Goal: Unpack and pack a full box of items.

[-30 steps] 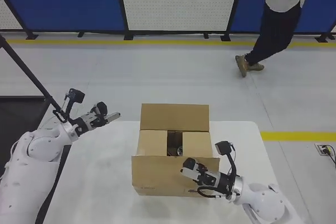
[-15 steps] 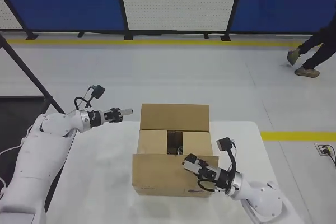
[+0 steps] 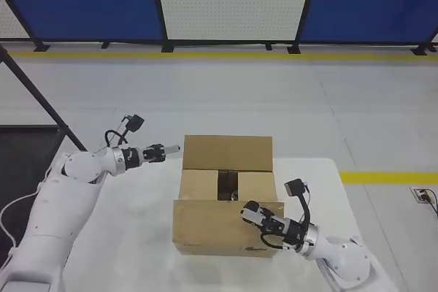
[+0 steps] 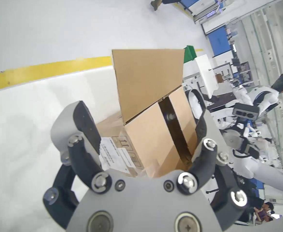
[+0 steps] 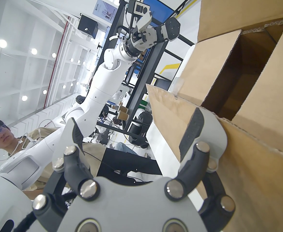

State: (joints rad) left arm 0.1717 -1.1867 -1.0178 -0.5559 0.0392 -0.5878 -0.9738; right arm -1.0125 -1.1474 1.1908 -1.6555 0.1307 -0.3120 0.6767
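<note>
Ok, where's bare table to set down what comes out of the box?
Widest bare patch: the table left of the box, out to its left edge. Right of the box, a narrower strip, crowded at the near end by the right arm.

Top view looks down — both wrist views closely face the box [image 3: 208, 228].

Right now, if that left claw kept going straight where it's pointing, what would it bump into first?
Most likely the cardboard box: it sits dead ahead of the left gripper, framed between its open fingers, with the raised flap nearest. Nothing shows in between, though depth is hard to judge.
</note>
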